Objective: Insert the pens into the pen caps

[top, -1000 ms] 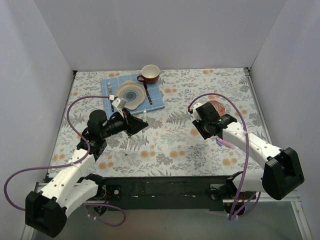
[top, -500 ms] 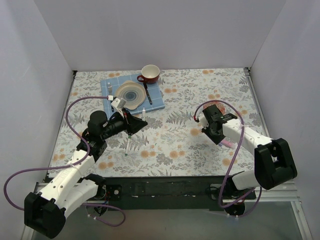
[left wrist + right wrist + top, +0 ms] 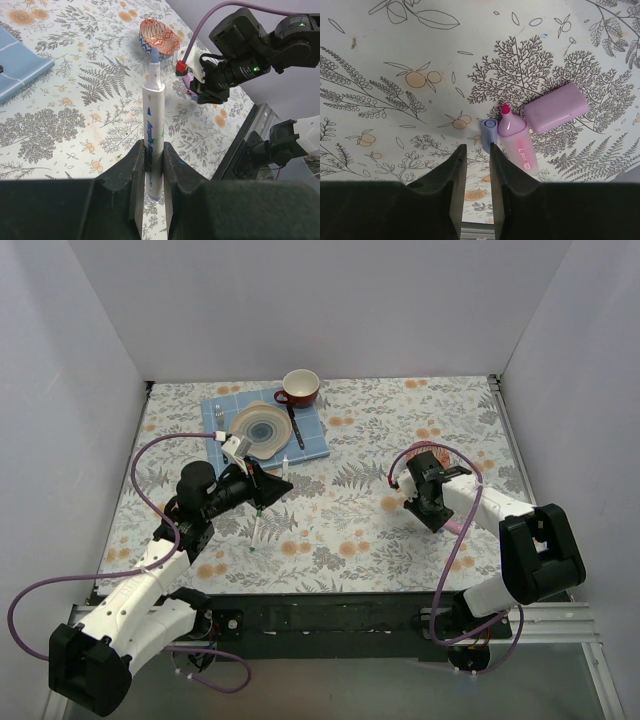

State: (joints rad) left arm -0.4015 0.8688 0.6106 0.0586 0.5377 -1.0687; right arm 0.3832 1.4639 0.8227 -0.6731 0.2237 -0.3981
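Note:
My left gripper (image 3: 266,490) is shut on a slim white pen (image 3: 152,125) and holds it above the table, its lilac-blue tip (image 3: 155,52) pointing up. A second slim white pen (image 3: 256,529) with a green end lies on the table below it. My right gripper (image 3: 476,147) is slightly open and empty, low over the table. Just ahead of its right fingertip lie a lilac pen cap (image 3: 489,135), a thick pale pink pen (image 3: 518,146) with a red tip, and a pink pen cap (image 3: 556,107). In the top view the right gripper (image 3: 434,519) covers most of these.
A blue placemat (image 3: 314,440) at the back left carries a plate (image 3: 262,428), a fork (image 3: 219,420) and a knife (image 3: 295,427); a red cup (image 3: 299,387) stands behind it. A patterned bowl (image 3: 159,42) sits by the right arm. White walls enclose the table.
My right arm has folded in and its gripper has turned down over the pink pen and caps near the bowl. My left arm has barely moved and still holds the white pen.

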